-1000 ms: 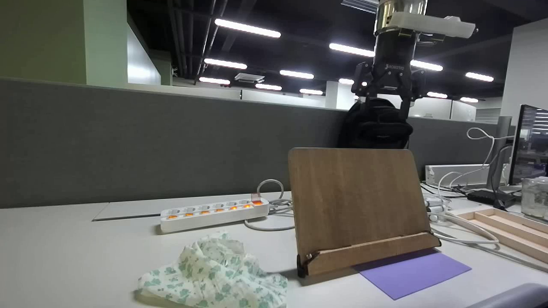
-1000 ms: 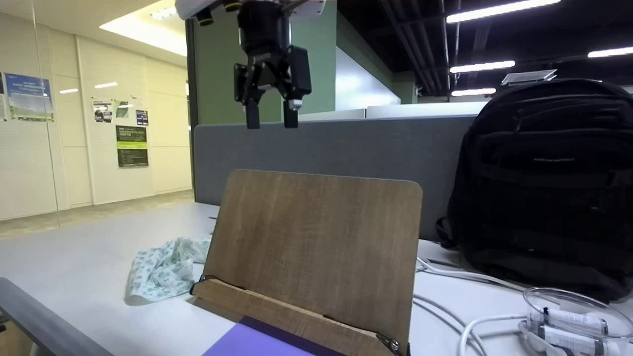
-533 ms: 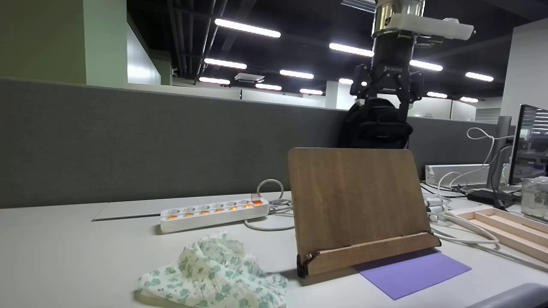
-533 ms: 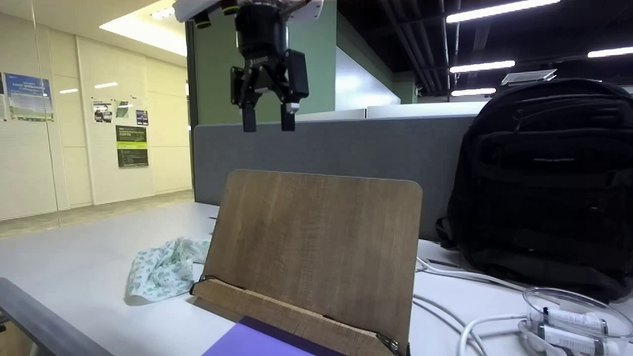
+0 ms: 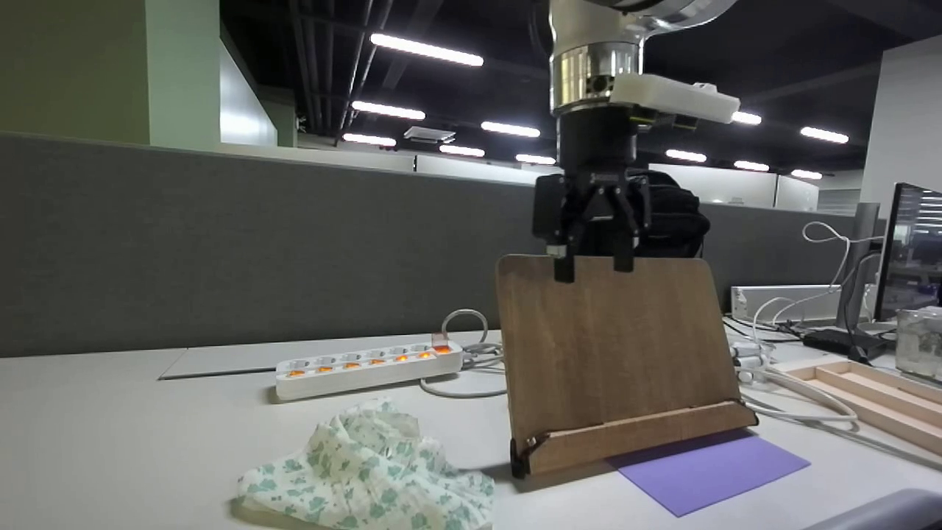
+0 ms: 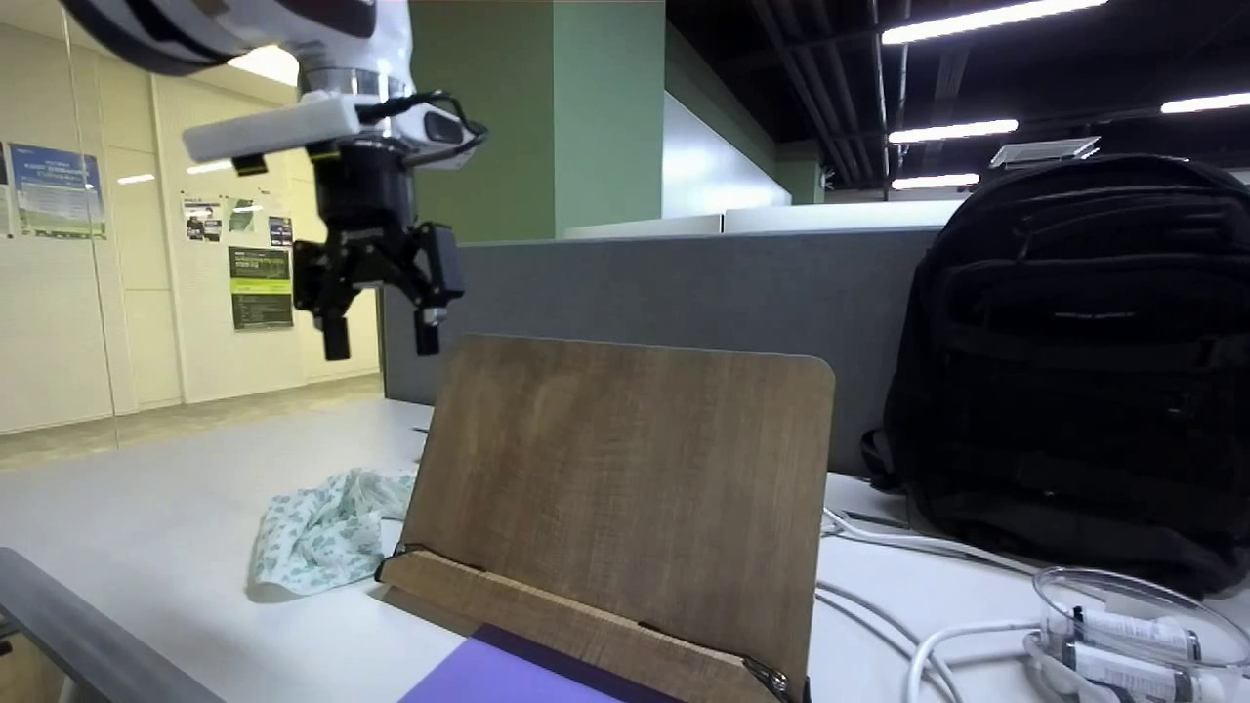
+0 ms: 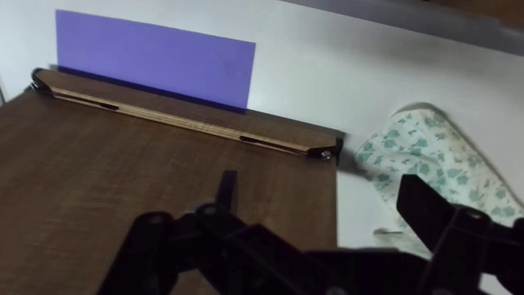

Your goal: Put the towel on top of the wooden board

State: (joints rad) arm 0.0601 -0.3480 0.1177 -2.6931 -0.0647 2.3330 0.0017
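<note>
The towel point(image 5: 375, 471) lies crumpled on the table point(image 5: 110, 442), just beside the lower corner of the wooden board point(image 5: 614, 346), and is not yet placed. The board is propped at a backward tilt, with a ledge point(image 5: 647, 436) along its lower edge. The gripper point(image 6: 381, 350) is held above the table with its fingers point(image 5: 564, 270) spread apart, and nothing is gripped; in the wrist view, the board is overlapped by one finger and the towel by the other. Depth between fingertips and board cannot be judged reliably. The step in hand is judged to be the approach to the towel. Lateral travel should be completed until both fingers are clear of the board's side edge; only then should descent be started, as the board could be tipped by a catching finger. The raised folds of the towel should be targeted, since bunched cloth is likely to be gripped more securely than a flat margin. The fingertips should be lowered until several layers are straddled, without the table being pressed hard. The fingers should then be closed fully, because soft cloth is expected to compress and slip. A straight lift should follow, high enough for hanging cloth to be carried clear of the ledge.
</note>
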